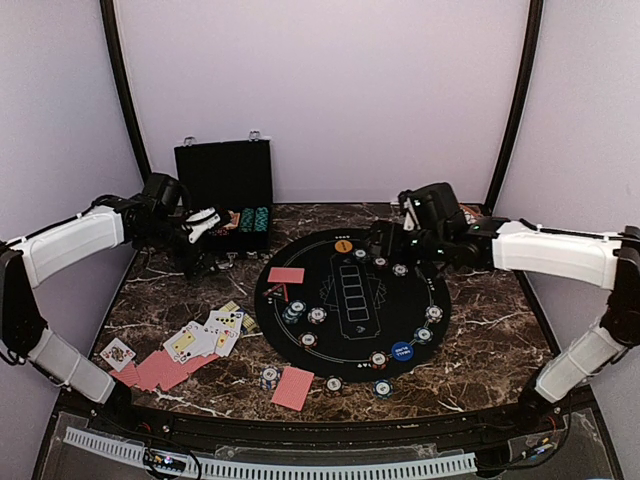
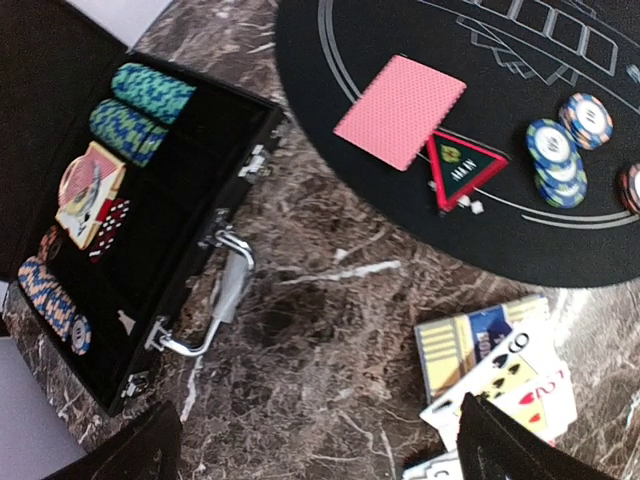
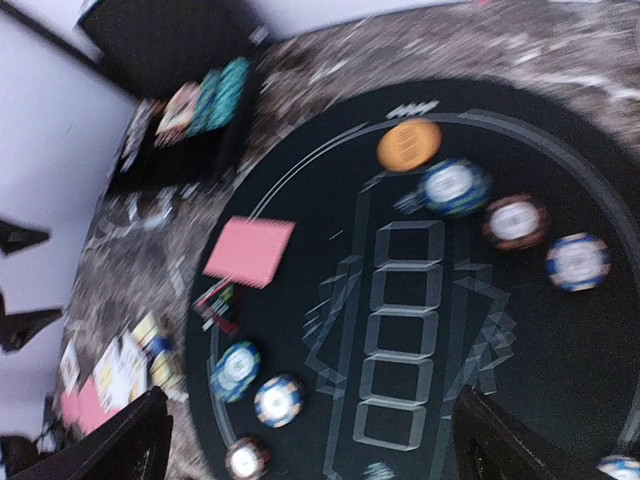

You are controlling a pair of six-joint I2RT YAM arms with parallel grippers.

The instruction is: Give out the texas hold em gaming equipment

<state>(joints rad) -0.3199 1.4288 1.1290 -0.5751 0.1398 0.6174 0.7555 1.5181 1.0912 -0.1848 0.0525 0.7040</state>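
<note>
The black mat (image 1: 350, 325) carries a ring of poker chips (image 1: 317, 315), an orange disc (image 1: 343, 245), a blue disc (image 1: 401, 351), a red-backed card (image 1: 286, 275) and a red triangle (image 1: 280, 293). More cards (image 1: 205, 338) lie fanned on the marble at the left. Between the case and the mat, my left gripper (image 2: 320, 455) hangs open over bare marble, with face-up cards (image 2: 510, 375) by its right finger. My right gripper (image 3: 310, 450) is open above the mat's far side, holding nothing. Its blurred view shows the orange disc (image 3: 408, 145), chips (image 3: 455, 187) and the red card (image 3: 250, 250).
An open black case (image 1: 225, 180) stands at the back left with rows of chips (image 2: 140, 110) inside, its metal handle (image 2: 225, 295) toward the front edge. Another red-backed card (image 1: 292, 387) and a chip stack (image 1: 269, 378) lie near the front edge. Curved black poles frame both sides.
</note>
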